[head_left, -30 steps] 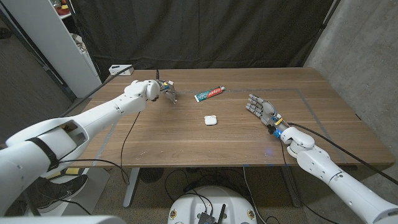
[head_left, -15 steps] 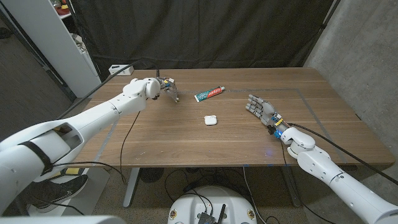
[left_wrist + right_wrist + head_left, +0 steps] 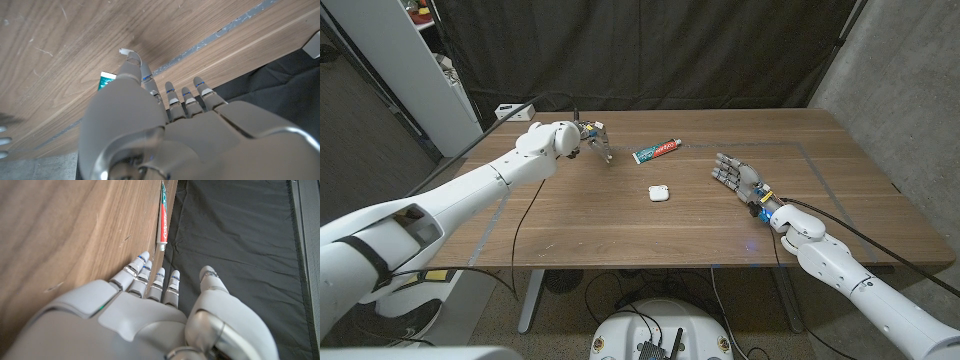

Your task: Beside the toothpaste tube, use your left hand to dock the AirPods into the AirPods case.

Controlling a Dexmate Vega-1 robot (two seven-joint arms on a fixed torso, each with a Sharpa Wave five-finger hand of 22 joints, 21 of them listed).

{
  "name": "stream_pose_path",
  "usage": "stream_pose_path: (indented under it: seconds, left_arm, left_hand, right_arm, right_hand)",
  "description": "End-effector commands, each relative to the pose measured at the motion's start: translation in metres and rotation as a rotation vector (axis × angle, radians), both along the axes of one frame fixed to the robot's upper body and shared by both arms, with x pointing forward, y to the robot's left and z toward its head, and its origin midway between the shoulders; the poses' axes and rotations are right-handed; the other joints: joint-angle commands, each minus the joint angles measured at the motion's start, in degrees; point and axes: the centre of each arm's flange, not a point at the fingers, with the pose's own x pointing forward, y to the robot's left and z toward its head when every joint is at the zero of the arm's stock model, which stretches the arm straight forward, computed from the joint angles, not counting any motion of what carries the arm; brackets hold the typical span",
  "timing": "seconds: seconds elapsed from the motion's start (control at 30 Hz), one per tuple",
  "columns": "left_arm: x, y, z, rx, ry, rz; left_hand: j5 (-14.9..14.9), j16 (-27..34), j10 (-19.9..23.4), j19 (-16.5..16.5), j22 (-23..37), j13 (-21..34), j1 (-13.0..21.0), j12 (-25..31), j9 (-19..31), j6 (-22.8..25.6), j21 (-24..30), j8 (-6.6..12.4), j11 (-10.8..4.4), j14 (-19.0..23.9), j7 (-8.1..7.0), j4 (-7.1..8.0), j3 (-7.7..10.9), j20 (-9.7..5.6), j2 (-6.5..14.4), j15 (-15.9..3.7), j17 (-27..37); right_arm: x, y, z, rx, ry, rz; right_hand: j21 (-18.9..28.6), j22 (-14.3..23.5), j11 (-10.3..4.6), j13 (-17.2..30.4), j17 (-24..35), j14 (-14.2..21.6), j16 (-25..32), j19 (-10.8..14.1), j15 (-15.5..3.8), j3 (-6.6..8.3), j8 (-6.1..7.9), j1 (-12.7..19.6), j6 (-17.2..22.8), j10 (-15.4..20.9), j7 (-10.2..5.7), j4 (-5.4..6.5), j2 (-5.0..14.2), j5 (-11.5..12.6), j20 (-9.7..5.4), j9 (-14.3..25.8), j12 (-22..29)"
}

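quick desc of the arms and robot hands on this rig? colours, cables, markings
Both arms are glossy white rounded shells; the left arm has a black band near the shoulder, and a black cable runs beside the right arm. The left robot hand and right robot hand are grey metallic, with segmented fingers carrying thin blue marks. The right wrist shows small blue and yellow parts.

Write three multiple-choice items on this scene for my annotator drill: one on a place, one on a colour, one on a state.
1. Where is the AirPods case?
A) nearer the robot than the toothpaste tube
B) in the right hand
C) atop the tube
2. The case's colour?
A) black
B) white
C) red
3. The right hand is:
A) gripping the tube
B) gripping the case
C) holding nothing

1 A: the head view shows it apart from the tube, on the robot's side. 2 B: plainly white. 3 C: fingers spread, nothing between them.
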Motion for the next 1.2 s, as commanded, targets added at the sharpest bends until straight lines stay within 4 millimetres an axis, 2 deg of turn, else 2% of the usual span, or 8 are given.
stream_pose_path:
  seconds: [0.03, 0.27, 0.53, 0.9, 1.2]
  left_arm:
    - [-0.029, -0.031, -0.005, 0.004, -0.013, -0.031]
    - [-0.043, -0.057, -0.008, -0.007, -0.021, -0.056]
    - [-0.049, -0.079, -0.014, -0.013, 0.005, -0.074]
    - [-0.044, -0.103, -0.016, 0.015, 0.026, -0.131]
    - [-0.04, -0.115, -0.017, 0.048, 0.029, -0.166]
  left_hand:
    - [0.1, -0.2, 0.3, 0.4, 0.3, 0.1, 0.7, -0.2, 0.6, 0.2, 0.2, 0.3, 0.39, 0.4, 0.0, 0.21, -0.2, 0.18, 0.0, -3.62, 0.1]
    - [0.1, -0.2, 0.5, 0.3, 0.3, 0.1, 0.8, -0.2, 0.9, 0.2, 0.1, 0.39, 0.43, 0.6, 0.12, 0.23, -0.24, 0.26, 0.0, -3.66, 0.1]
    - [0.1, -0.2, 0.5, 0.1, 0.3, 0.1, 0.9, -0.3, 1.3, 0.1, 0.1, 0.4, 0.5, 0.6, 0.09, 0.24, -0.27, 0.47, 0.1, -3.74, 0.1]
    - [0.0, -0.2, 0.6, -0.1, 0.4, 0.1, 1.0, -0.4, 1.2, 0.4, 0.0, 0.26, 0.53, 0.7, 0.56, 0.38, -0.26, 0.51, 0.4, -3.73, 0.1]
    - [-0.1, -0.2, 0.7, -0.5, 0.4, 0.1, 1.0, -0.4, 1.1, 0.4, -0.1, 0.01, 0.66, 0.7, 0.29, 0.43, -0.22, 0.69, 0.6, -3.78, 0.1]
  right_arm:
    - [0.005, -0.004, -0.004, -0.003, 0.0, 0.042]
    - [-0.001, -0.022, -0.007, 0.011, -0.012, 0.044]
    - [-0.012, -0.04, -0.014, 0.015, -0.016, 0.034]
    - [-0.023, -0.056, -0.023, 0.028, -0.017, 0.009]
    - [-0.03, -0.066, -0.029, 0.049, -0.025, -0.016]
  right_hand:
    - [0.5, 0.3, -0.12, 0.1, 0.2, -0.2, 0.2, -0.3, -5.74, 0.1, -0.08, -0.3, -0.3, 0.0, 0.01, 0.03, 0.03, 0.0, -0.3, 0.1, 0.2]
    - [0.4, 0.3, -0.26, 0.1, 0.2, -0.3, 0.2, -0.5, -5.97, 0.12, -0.08, -0.3, -0.3, -0.1, -0.07, 0.07, 0.1, 0.0, -0.56, 0.1, 0.2]
    - [0.4, 0.3, -0.19, 0.1, 0.2, -0.2, 0.2, -0.5, -5.94, 0.16, -0.06, -0.3, -0.2, -0.1, -0.11, 0.01, 0.06, 0.0, -0.56, 0.1, 0.2]
    - [0.6, 0.3, 0.02, 0.1, 0.1, 0.0, 0.3, -0.2, -5.65, 0.17, 0.05, -0.2, 0.0, 0.2, 0.14, -0.07, -0.02, 0.0, -0.06, 0.1, 0.3]
    - [0.5, 0.3, 0.09, 0.1, 0.1, 0.1, 0.3, -0.2, -5.63, 0.19, 0.05, -0.2, 0.1, 0.3, 0.11, -0.09, -0.02, 0.0, 0.02, 0.1, 0.3]
